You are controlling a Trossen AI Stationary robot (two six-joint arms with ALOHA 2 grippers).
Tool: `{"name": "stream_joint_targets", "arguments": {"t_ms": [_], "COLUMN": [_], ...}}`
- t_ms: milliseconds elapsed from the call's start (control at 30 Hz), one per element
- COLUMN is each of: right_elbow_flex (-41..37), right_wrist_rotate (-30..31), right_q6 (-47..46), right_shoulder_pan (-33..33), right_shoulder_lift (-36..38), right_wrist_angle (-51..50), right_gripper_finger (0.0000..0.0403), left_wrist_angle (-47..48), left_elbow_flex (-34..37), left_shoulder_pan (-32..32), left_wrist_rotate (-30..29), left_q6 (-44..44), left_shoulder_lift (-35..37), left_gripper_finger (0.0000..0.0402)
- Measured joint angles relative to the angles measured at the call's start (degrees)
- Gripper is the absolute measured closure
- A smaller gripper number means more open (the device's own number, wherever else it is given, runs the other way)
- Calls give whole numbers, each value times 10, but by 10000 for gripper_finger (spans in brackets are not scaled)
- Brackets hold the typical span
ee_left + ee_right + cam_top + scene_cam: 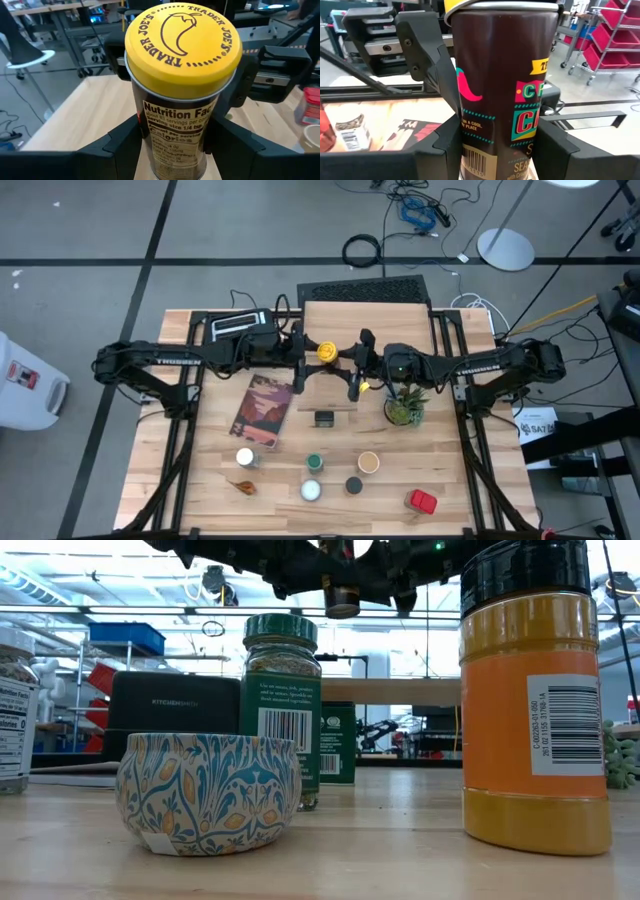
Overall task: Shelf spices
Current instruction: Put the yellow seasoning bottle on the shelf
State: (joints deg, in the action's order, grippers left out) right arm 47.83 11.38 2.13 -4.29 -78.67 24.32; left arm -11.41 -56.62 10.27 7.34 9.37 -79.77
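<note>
A dark spice jar with a yellow lid [325, 351] hangs upright above the shelf's light wooden top [365, 320] at the middle of the table. My left gripper [310, 360] reaches it from the left, my right gripper [352, 364] from the right, and both are shut on it. The low view shows the jar's bottom [342, 602] high up, clear of the shelf top [400, 691]. More spices stand on the near half of the table: a white-topped [245, 458], a green-topped [314, 464], a tan-topped [369, 462], a black-topped [353, 485] and a red one [421, 501]. My left gripper pinches the jar's round body [150, 125] below the lid, one finger [125, 145] on each side. The fingers come level from the table's left. The jar stands upright, lid up, lifted clear of the shelf. My right gripper pinches the same jar's body [470, 135] from the opposite side, with a finger [451, 142] on either flank. Its fingers come level from the table's right. The left gripper's fingers [427, 65] show just behind the jar.
A reddish book [262, 410] lies left of the shelf's near edge and a small potted plant [405, 406] stands to its right. The black toaster [240, 328] is at the far left. A small dark box [323, 418] sits just before the shelf.
</note>
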Motion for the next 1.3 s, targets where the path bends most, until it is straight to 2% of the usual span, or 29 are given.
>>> {"name": "stream_joint_targets", "arguments": {"t_ms": [267, 733, 1300], "right_elbow_flex": [0, -1, -1], "right_wrist_rotate": [-16, -44, -70], "right_q6": [-10, -14, -31], "right_shoulder_pan": [-33, -99, -163], "right_shoulder_lift": [0, -2, -75], "right_wrist_angle": [8, -12, 7], "right_gripper_finger": [234, 234, 234], "left_wrist_angle": [-10, -81, -59], "left_elbow_flex": [0, 0, -39], "left_shoulder_pan": [28, 82, 136], "left_wrist_rotate": [9, 45, 72], "left_q6": [2, 0, 29], "left_shoulder_lift": [-3, -58, -134], "left_gripper_finger": [186, 186, 187]}}
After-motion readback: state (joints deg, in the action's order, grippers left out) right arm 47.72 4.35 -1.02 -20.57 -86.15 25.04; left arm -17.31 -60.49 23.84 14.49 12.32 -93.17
